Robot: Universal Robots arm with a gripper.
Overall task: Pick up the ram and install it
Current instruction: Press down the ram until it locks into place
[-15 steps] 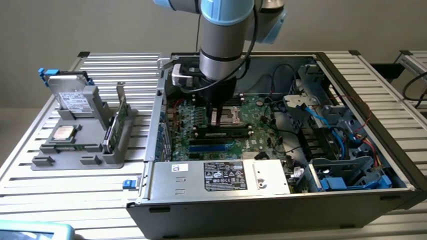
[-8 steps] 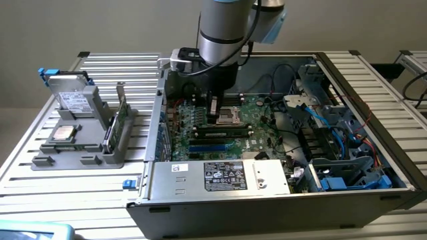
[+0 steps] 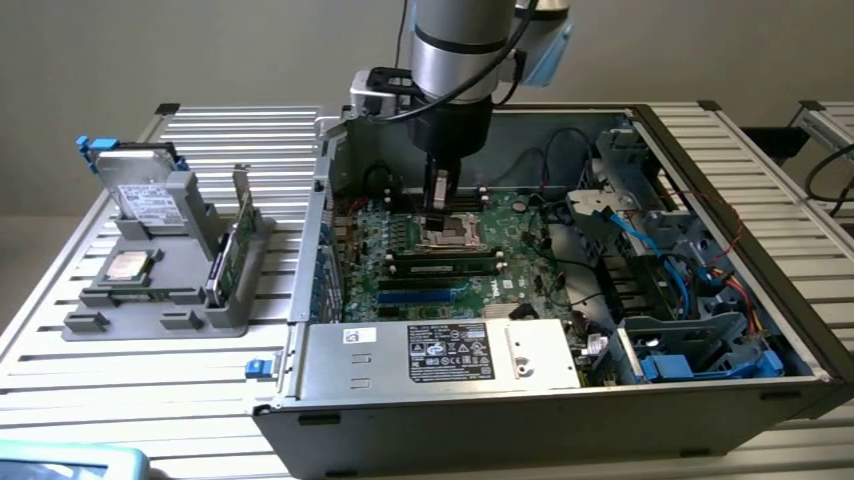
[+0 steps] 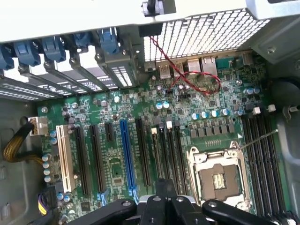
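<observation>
The fingers [image 3: 439, 196] are seen pressed together, empty, above the processor socket [image 3: 447, 232]. The ram [image 3: 446, 266] is seated in a motherboard slot, at six o'clock from the socket.

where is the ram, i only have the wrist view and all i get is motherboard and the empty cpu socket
Observer: In the exterior view, the ram lies along the black slots beside the cpu socket, on its near side.
Operator: so is the gripper on it
Observer: No. The gripper hangs over the socket, apart from the ram.
Operator: anything outside the case
Observer: A grey tray on the exterior view's left holds a taller green card standing on edge and a hard drive.
</observation>
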